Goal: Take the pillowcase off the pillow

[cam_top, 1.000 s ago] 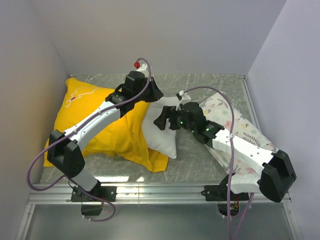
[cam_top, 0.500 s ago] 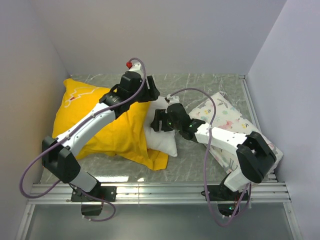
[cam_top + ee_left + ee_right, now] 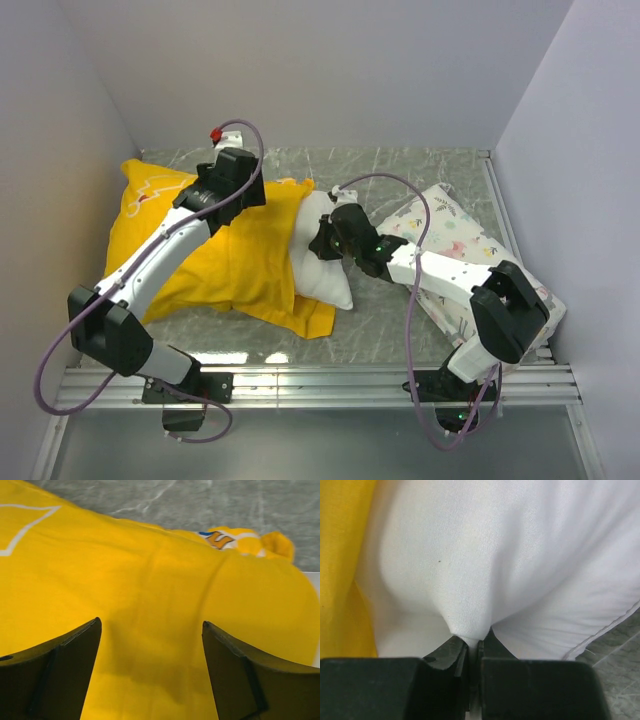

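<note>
Top external view: the pillowcase, bright yellow and crumpled, is spread over the left half of the grey marbled table, with its far corner near the left wall. The pillow, plain white, sticks out of the case's right-hand side. Only that end shows; yellow cloth covers the rest. A second pillow, white with small coloured prints, lies to the right under the right arm.

Left wrist view: the left gripper hangs over the far part of the pillowcase with its fingers spread wide. Yellow fabric fills the gap between them and nothing is caught. Whether the fingertips touch the cloth cannot be told from this angle. A small blue-and-orange label sits near a bunched yellow corner, perhaps sewn into the seam.

Right wrist view: the right gripper is pressed together on a pinch of the white pillow cloth, which is drawn to a peak between its fingers. The yellow case lies just to the left of the pinch, and bare table shows at the lower right.
</note>
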Tool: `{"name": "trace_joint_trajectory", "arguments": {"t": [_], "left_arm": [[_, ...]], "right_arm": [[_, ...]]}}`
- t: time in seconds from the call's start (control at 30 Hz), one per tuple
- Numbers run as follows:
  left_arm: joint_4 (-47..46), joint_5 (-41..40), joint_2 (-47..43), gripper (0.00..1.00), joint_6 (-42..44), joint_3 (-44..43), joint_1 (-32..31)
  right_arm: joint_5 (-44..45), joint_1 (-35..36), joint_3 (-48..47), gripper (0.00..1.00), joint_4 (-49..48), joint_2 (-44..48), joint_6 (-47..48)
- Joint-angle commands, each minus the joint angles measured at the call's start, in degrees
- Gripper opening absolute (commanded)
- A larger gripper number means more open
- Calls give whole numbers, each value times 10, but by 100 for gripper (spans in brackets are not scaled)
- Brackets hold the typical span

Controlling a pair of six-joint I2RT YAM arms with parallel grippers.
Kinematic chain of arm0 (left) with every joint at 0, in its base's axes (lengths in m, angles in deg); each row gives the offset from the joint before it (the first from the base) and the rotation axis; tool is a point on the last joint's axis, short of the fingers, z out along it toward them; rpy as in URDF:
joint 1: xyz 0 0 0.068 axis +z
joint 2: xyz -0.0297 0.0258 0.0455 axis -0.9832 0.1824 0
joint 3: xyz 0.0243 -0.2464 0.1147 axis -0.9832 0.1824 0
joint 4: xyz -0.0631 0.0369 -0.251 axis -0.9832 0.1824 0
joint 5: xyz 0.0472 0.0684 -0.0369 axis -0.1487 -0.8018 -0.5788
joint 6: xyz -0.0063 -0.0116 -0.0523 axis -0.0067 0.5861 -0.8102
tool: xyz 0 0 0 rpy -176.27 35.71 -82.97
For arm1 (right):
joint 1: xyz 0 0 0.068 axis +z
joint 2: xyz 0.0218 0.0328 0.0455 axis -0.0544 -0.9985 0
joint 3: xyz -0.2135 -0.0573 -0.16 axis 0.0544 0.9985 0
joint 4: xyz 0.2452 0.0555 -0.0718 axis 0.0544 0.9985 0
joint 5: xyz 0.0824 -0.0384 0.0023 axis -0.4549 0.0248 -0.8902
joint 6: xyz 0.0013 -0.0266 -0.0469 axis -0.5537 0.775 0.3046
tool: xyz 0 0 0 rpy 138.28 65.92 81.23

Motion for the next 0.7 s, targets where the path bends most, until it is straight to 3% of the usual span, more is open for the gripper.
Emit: {"name": "trace_joint_trajectory", "arguments": {"t": [0.0,0.1,0.2,0.23,0.3,0.33,0.67], "left_arm": [[26,-62,22,86,34,-25,8],[25,-60,45,77,42,-28,11],[27,-49,63,60,53,-39,16],[30,-47,71,42,56,-43,21],[34,-50,74,19,61,-59,30],[39,-58,74,1,63,-65,43],[36,-76,77,0,121,-146,173]], "right_arm": [[29,4,-16,0,61,2,8],[29,3,-27,0,69,9,10],[37,3,-58,0,93,10,18],[42,4,-66,0,99,11,20],[55,3,-90,0,121,16,30],[66,2,-100,0,128,20,32],[180,-2,-238,0,252,69,87]]}}
